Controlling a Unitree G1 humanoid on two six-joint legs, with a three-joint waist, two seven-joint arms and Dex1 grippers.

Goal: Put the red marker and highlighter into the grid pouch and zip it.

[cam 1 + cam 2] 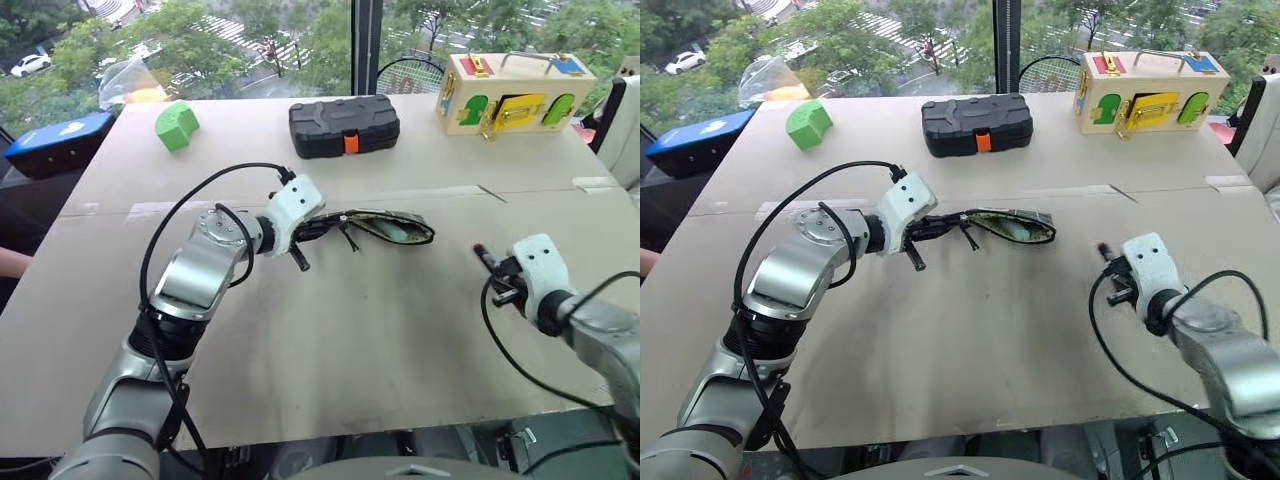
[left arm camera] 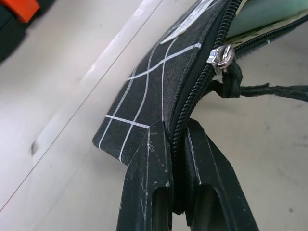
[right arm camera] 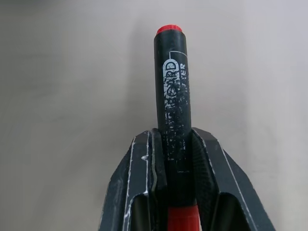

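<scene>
Over table, right pincer (image 3: pixel 175 144) clamping red marker (image 3: pixel 172 91)

One grid pouch (image 1: pixel 385 226), one red marker (image 3: pixel 172 110), one highlighter (image 2: pixel 262 17), two pincers.

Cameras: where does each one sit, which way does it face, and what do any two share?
Head eyes: forward and down over the table, both arms showing.
Left wrist: along the left gripper, shut on the grid pouch edge.
Right wrist: along the right gripper, clamping the red marker.
Shared: the pouch and marker appear in the head views too.
</scene>
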